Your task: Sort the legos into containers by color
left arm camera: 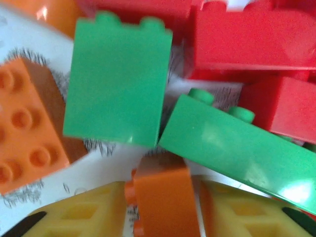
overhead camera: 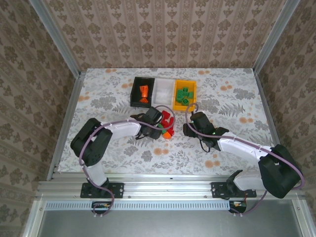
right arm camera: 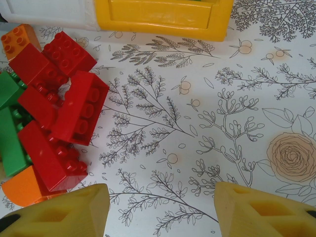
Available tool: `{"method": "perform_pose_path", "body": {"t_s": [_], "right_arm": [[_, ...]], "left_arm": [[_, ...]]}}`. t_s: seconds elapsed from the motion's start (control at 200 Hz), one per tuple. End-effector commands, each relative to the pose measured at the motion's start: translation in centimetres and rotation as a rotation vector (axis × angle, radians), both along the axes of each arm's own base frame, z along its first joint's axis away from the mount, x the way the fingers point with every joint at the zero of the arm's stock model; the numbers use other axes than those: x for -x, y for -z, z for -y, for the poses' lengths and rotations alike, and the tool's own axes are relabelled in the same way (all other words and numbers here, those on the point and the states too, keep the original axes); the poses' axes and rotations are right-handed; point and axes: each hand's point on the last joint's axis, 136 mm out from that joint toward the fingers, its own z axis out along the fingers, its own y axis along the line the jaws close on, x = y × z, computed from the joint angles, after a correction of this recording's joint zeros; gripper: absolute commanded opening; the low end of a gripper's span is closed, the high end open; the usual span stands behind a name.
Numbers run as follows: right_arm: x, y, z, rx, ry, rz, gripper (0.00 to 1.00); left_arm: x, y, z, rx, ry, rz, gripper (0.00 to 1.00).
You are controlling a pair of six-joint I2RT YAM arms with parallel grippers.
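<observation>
On the overhead feed I see the three bins side by side at the far part of the counter. The black bin is on the left with orange bricks in it. The white bin is in the middle, and the yellow-orange bin on the right holds green bricks. The loose pile of bricks lies on the counter just on the near side of the bins, between my two arms. My left hand is down in that pile, its yellow fingers closing around a small orange brick that sits between them, with the pads not yet shut against its sides. Just beyond that brick on the left wrist feed lie two green bricks, one tilted against the other. Red bricks lie behind them, and an orange studded brick sits off to the left. My right hand hangs over bare flowered counter with its fingers spread wide and nothing between them. The pile's red bricks lie to its left and the yellow-orange bin's wall lies ahead.
</observation>
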Motion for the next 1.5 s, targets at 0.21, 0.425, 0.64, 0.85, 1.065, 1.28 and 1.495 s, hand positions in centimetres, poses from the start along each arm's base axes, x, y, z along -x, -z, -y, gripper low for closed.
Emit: {"method": "perform_pose_path", "body": {"t_s": [0.21,0.425,0.64,0.85,1.065,1.28,1.495], "right_arm": [[0.2,0.1,-0.1,0.016,-0.017,0.003,0.59],[0.2,0.2,-0.2,0.017,-0.021,0.002,0.59],[0.2,0.4,-0.3,0.019,-0.023,-0.002,0.59],[0.2,0.5,-0.3,0.022,-0.023,-0.006,0.59],[0.2,0.5,-0.3,0.026,-0.022,-0.005,0.59],[0.2,0.4,-0.3,0.024,-0.023,-0.003,0.59],[0.2,0.4,-0.3,0.021,-0.025,-0.003,0.59]], "left_arm": [[0.3,-0.2,-1.1,-0.053,-0.037,0.016,0.22],[1.3,-3.0,-1.8,-0.049,-0.042,0.055,0.13],[-2.4,-9.4,-3.9,-0.051,-0.125,0.184,0.12],[-12.7,-13.2,-7.4,-0.069,-0.301,0.261,0.11],[-20.6,-11.7,-7.7,-0.039,-0.354,0.237,0.12],[-24.0,-10.2,-7.4,-0.060,-0.349,0.231,0.17],[-24.4,-9.6,-6.8,-0.030,-0.348,0.201,0.40]]}}
